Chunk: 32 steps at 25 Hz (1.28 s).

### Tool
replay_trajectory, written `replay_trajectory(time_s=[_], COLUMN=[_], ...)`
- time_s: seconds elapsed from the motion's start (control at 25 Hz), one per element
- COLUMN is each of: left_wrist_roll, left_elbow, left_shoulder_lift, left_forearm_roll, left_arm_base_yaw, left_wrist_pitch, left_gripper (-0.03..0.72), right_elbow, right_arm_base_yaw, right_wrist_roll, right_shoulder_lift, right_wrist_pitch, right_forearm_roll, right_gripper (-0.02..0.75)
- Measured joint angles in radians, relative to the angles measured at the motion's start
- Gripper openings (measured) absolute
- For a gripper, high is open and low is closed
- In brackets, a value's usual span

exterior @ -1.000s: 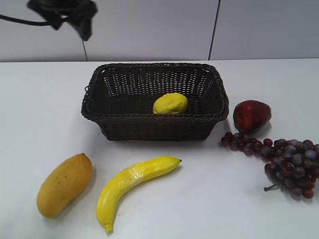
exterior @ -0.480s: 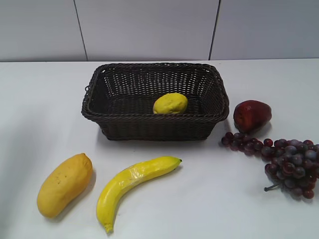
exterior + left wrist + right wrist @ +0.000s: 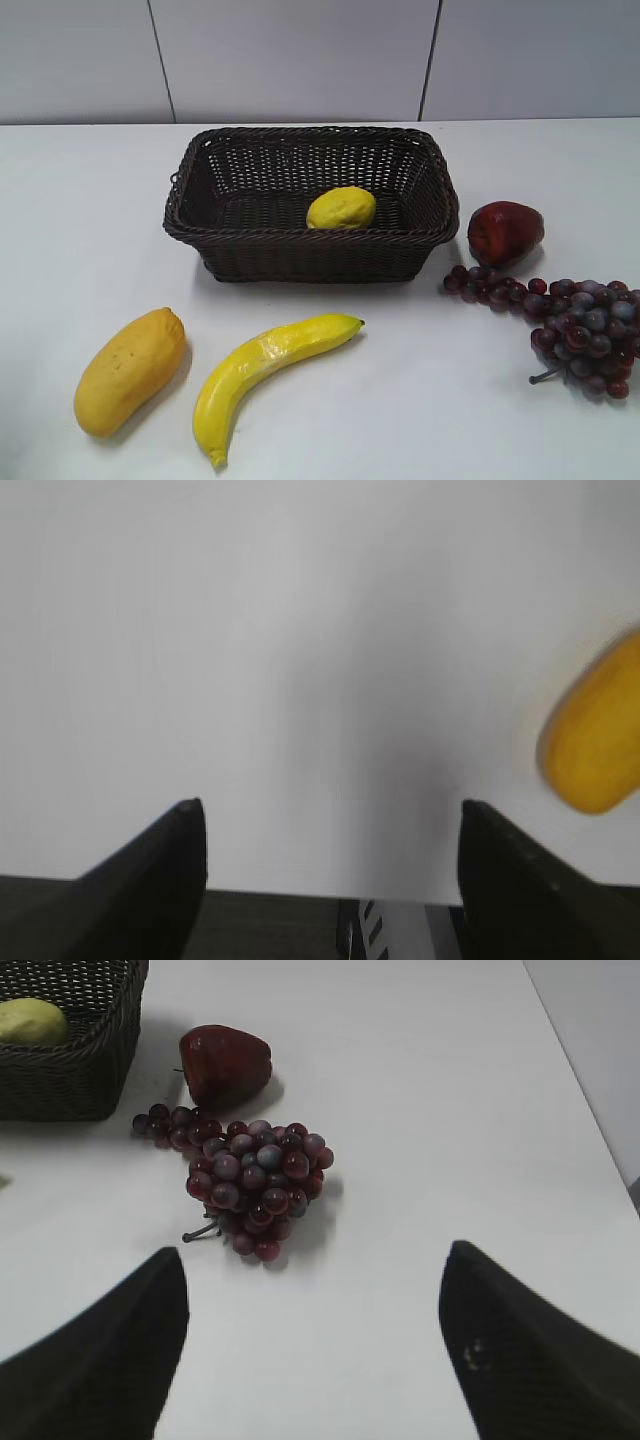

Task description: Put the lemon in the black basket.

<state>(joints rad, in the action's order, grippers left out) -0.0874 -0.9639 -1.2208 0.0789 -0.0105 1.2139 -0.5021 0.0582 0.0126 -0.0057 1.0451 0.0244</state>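
Observation:
The lemon (image 3: pixel 342 208) lies inside the black basket (image 3: pixel 250 243), near its front wall and right of middle. The right wrist view shows the lemon (image 3: pixel 30 1020) in the basket's corner (image 3: pixel 80 1080) at the top left. No gripper shows in the exterior view. My left gripper (image 3: pixel 326 805) is open and empty over bare white table near the table's edge. My right gripper (image 3: pixel 312 1250) is open and empty over white table, well short of the grapes.
A mango (image 3: pixel 130 370) and a banana (image 3: pixel 265 370) lie in front of the basket at the left; the mango also shows blurred in the left wrist view (image 3: pixel 595 735). A dark red apple (image 3: pixel 505 232) and purple grapes (image 3: pixel 570 325) lie at the right.
The left arm, seen at the top left one second ago, has left the exterior view. The lemon and the other fruit have not moved.

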Motion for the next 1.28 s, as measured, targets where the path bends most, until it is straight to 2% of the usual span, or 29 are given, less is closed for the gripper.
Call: replay_trajectory(time_s=[0.32,0.64,1.08,1.28], left_wrist_roll=[0.001,0.001,0.001,0.001], left_elbow=[0.278,0.432,0.468,0.469], left_shoulder_lift=[0.362,0.738,1.163,1.225], left_forearm_roll=[0.000,0.000,0.000,0.002], left_arm_base_yaw=[0.000,0.000,0.000,0.000], left_wrist_pitch=[-0.004,-0.083,-0.136,-0.135], left_gripper=[0.575,0.532,0.517,0.515], right_elbow=[0.000,0.000,0.000,0.000], right_arm_base_yaw=[0.000,0.000,0.000,0.000], right_wrist_roll=[0.000,0.000,0.000,0.000], right_shoulder_lift=[0.000,0.000,0.000,0.000], right_wrist_pitch=[0.000,0.000,0.000,0.000], right_forearm_roll=[0.000,0.000,0.000,0.000], right_gripper=[0.591,0.591,0.591,0.591])
